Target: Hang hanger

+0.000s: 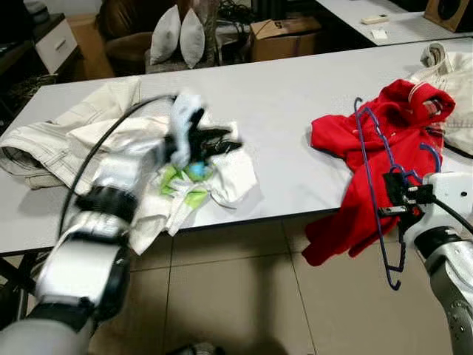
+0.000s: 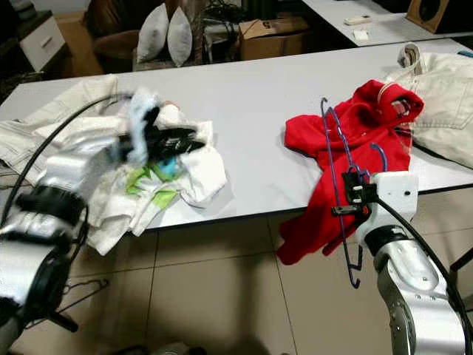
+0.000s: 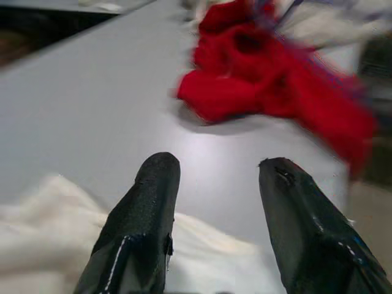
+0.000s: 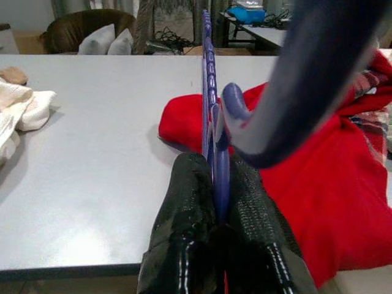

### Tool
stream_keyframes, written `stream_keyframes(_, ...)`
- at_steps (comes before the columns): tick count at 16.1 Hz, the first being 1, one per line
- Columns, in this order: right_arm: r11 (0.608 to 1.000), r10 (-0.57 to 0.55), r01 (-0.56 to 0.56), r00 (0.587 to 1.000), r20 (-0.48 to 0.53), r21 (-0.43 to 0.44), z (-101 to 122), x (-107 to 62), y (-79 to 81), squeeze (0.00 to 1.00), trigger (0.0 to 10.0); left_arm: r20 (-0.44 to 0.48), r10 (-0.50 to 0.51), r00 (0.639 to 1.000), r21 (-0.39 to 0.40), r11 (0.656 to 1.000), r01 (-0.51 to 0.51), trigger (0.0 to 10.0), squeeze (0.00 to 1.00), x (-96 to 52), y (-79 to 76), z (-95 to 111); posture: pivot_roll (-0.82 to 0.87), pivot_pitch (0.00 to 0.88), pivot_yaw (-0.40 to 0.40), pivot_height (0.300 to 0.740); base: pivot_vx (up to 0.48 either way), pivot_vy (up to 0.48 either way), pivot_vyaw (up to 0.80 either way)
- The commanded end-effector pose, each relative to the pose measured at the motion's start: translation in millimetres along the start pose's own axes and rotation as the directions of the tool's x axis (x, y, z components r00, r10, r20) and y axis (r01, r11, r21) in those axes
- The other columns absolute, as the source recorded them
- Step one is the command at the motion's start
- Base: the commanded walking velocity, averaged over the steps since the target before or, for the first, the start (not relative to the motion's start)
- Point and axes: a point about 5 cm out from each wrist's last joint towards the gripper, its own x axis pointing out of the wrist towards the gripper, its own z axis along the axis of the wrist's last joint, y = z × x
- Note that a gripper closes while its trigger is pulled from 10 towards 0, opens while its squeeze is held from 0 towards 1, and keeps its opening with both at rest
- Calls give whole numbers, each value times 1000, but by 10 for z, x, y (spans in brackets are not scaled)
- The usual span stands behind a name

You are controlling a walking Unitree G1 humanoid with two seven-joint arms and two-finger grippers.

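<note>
Two grippers up: right gripper (image 4: 215,202) at 4 o'clock, pinched on the blue hanger (image 1: 372,159), which rises toward 12 over the red top (image 1: 373,151). Left gripper (image 3: 217,202) at 9 o'clock, fingers spread above white cloth (image 1: 222,181) on the table (image 1: 281,96).

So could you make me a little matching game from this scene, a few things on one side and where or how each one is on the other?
Things:
1. blue hanger
2. red garment
3. left tool
4. white pillows

States or places:
A. open, above the white clothes on the table
B. on a brown chair beyond the table
C. pinched in the shut right tool
D. draped over the table's near edge, hanging towards the floor

Pairs: 1-C, 2-D, 3-A, 4-B
</note>
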Motion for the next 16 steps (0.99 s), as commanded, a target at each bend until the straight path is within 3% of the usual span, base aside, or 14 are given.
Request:
stream_keyframes(1, 1000, -2, 2, 1000, 29, -3, 60, 27, 10, 0, 10000, -59, 89, 994, 50, 995, -86, 10000, 0, 64, 11, -89, -112, 0, 128, 740, 0, 0, 0)
stream_keyframes(3, 1000, 6, -5, 999, 41, -3, 86, 54, 53, 0, 10000, -89, 247, 965, 127, 964, -235, 10000, 0, 212, 5, -120, -121, 0, 134, 740, 0, 0, 0)
stream_keyframes(5, 1000, 14, -14, 999, 47, -5, 102, 71, 84, 0, 10000, -124, 305, 944, 239, 933, -270, 10000, 0, 282, -17, -134, -141, 0, 146, 740, 0, 0, 0)
stream_keyframes(6, 1000, 20, -19, 999, 50, -10, 114, 81, 102, 0, 10000, -162, 378, 912, 400, 870, -290, 10000, 0, 296, 2, -155, -141, 0, 146, 740, 0, 0, 0)
stream_keyframes(7, 1000, 21, -20, 998, 54, -11, 126, 80, 112, 0, 10000, -172, 450, 876, 507, 803, -313, 10000, 0, 269, 51, -164, -161, 0, 159, 740, 0, 0, 0)
stream_keyframes(8, 1000, 14, -13, 998, 59, -8, 139, 70, 115, 0, 10000, -153, 556, 817, 612, 703, -363, 10000, 0, 204, 148, -145, -165, 0, 161, 740, 0, 0, 0)
stream_keyframes(9, 1000, 11, -11, 998, 58, -7, 136, 66, 113, 0, 10000, -156, 576, 802, 656, 668, -352, 10000, 0, 191, 164, -153, -166, 0, 160, 740, 0, 0, 0)
stream_keyframes(12, 1000, 14, -14, 998, 55, -5, 128, 73, 129, 0, 10000, -198, 614, 764, 714, 624, -317, 10000, 0, 140, 186, -272, -159, 0, 154, 740, 0, 0, 0)
stream_keyframes(16, 1000, 20, -20, 998, 56, -3, 132, 98, 143, 0, 10000, -207, 623, 754, 679, 646, -348, 9961, 0, 113, 204, -301, -151, 0, 148, 740, 0, 0, 0)
